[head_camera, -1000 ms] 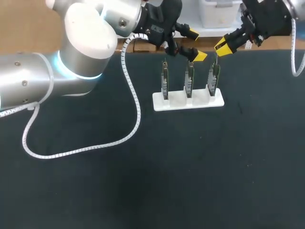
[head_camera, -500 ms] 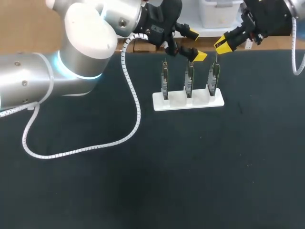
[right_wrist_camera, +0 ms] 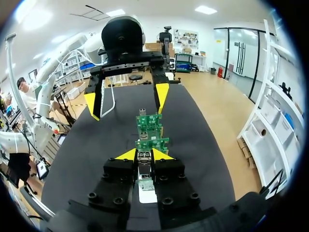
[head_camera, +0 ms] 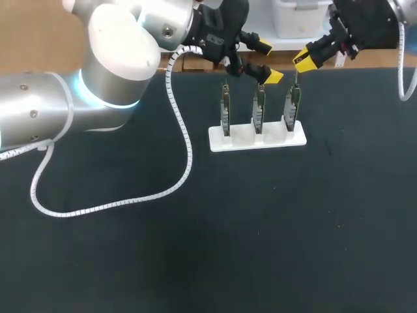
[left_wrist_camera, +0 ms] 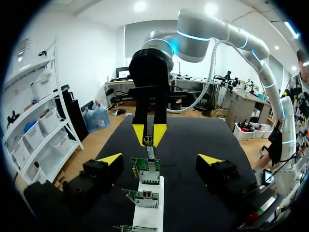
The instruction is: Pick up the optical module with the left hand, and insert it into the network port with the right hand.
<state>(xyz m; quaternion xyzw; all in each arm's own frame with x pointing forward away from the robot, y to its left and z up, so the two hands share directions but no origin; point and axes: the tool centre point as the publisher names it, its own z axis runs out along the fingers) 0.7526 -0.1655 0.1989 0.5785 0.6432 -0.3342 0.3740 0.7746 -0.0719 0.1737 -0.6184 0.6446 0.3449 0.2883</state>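
Between the right gripper's (right_wrist_camera: pixel 143 155) fingers the module (left_wrist_camera: pixel 149 141) is clamped from both sides, just above the end board (head_camera: pixel 291 104) on the white stand (head_camera: pixel 257 140). The left gripper's (head_camera: pixel 267 62) fingers stand wide apart, with the row of boards ahead of them.

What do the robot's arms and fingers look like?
The left arm and right arm are smooth, rounded, silver-white tubes with glowing blue rings and white spiral cables. The left gripper and right gripper are black and blocky, their fingers tipped bright yellow.
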